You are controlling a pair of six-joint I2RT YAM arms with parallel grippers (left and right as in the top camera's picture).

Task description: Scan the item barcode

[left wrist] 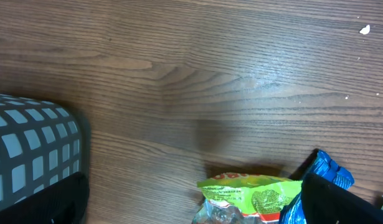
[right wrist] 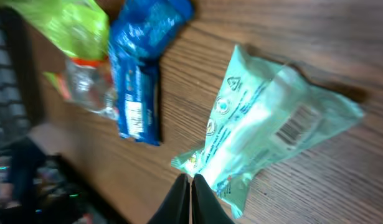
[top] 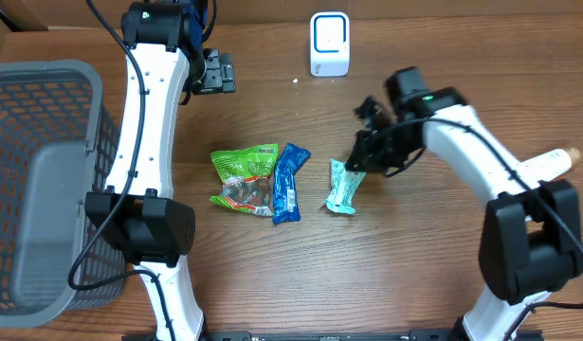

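A mint-green packet [top: 343,186] [right wrist: 266,121] lies on the wooden table, its barcode [right wrist: 293,128] facing up. My right gripper [top: 359,154] [right wrist: 191,179] is shut, its fingertips pinched together on the packet's near edge. Left of the packet lie a blue bar wrapper [top: 288,182] [right wrist: 138,74] and a green snack bag [top: 244,176] [left wrist: 253,196]. The white scanner [top: 329,44] stands at the back of the table. My left gripper [top: 215,72] [left wrist: 191,208] hangs open high at the back left, holding nothing.
A grey mesh basket [top: 45,180] [left wrist: 29,149] fills the left side of the table. A cardboard box corner shows at the back left. The right arm's base sits at the front edge, right of centre.
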